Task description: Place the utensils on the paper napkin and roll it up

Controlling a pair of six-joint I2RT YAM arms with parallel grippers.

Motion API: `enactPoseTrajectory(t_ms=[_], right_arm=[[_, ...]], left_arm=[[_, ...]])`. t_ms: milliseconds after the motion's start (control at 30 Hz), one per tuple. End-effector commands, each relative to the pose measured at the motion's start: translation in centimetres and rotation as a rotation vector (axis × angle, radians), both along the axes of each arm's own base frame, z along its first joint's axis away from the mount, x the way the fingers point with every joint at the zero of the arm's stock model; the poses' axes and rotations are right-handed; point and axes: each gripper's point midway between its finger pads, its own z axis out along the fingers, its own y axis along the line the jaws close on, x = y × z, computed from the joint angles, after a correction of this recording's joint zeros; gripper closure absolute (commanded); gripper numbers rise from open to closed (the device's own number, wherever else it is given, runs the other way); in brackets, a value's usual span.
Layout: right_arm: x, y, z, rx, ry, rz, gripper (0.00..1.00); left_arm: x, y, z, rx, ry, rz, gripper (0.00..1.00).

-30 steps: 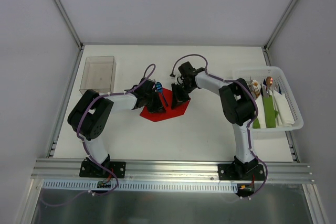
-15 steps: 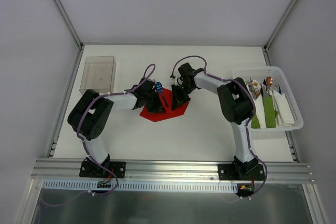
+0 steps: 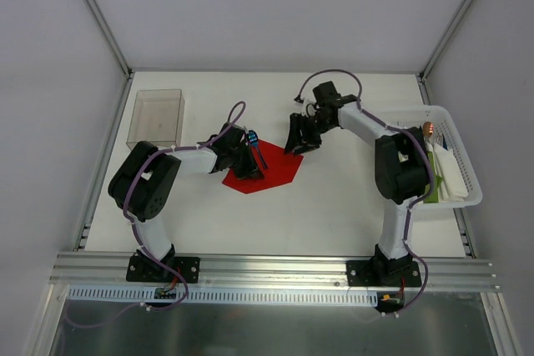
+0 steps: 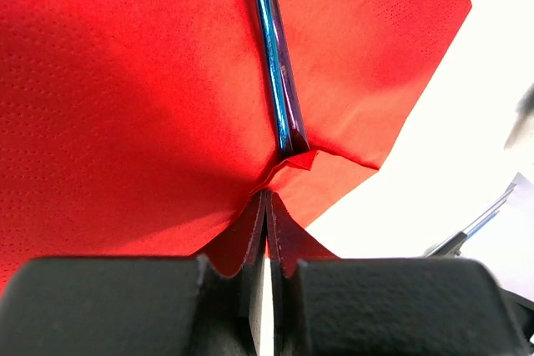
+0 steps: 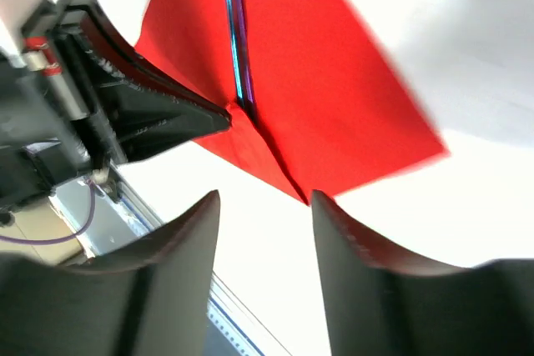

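The red paper napkin [image 3: 269,172] lies flat on the white table between the arms. Two slim utensils, one blue and one purple, lie along it; their shiny handles run down the sheet and also show in the right wrist view [image 5: 234,39]. My left gripper [image 3: 248,166] is shut, its tips [image 4: 265,199] pinching a small fold of the paper napkin [image 4: 125,81] at the handles' ends. My right gripper [image 3: 297,142] hangs open just off the sheet's far right corner, with nothing between its fingers [image 5: 265,199]. More than one of the utensils can be made out.
A clear plastic box [image 3: 158,117] stands at the far left. A white basket [image 3: 469,199] at the right holds white napkins [image 3: 451,174], a green bundle [image 3: 432,195] and a copper-headed utensil [image 3: 428,129].
My right gripper has opened and pulled back up and to the right, off the napkin. The left gripper stays shut in the same spot.
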Motion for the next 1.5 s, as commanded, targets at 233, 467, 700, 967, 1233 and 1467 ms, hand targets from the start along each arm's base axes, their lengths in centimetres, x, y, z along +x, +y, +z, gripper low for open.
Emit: enactPoseTrajectory(t_ms=[233,467,700,967,1233,1467], right_arm=[[-0.5,-4.6,-1.7,0.115,0.167,-0.096,0.34],[0.4,-3.1,-4.4,0.080,0.186,-0.139,0.33],[-1.5,-1.6,-7.1,0.016,0.238,-0.113,0.33],[-1.7,0.1,-5.4,0.144,0.203,-0.095,0.34],[1.6,-1.4,-4.3,0.156,0.053,-0.166,0.34],[3.4,-1.4,-5.3,0.209,0.084,-0.212,0.33]], left_arm=[[-0.8,1.1,-2.5,0.061,0.063,0.016,1.00],[-0.9,1.1,-2.8,0.062,0.070,0.014,1.00],[-0.7,1.0,-2.7,0.060,0.068,0.017,1.00],[-0.8,1.0,-2.9,0.064,0.071,0.015,1.00],[-0.9,1.3,-2.8,0.066,0.069,0.017,1.00],[-0.9,1.3,-2.9,0.068,0.069,0.019,1.00]])
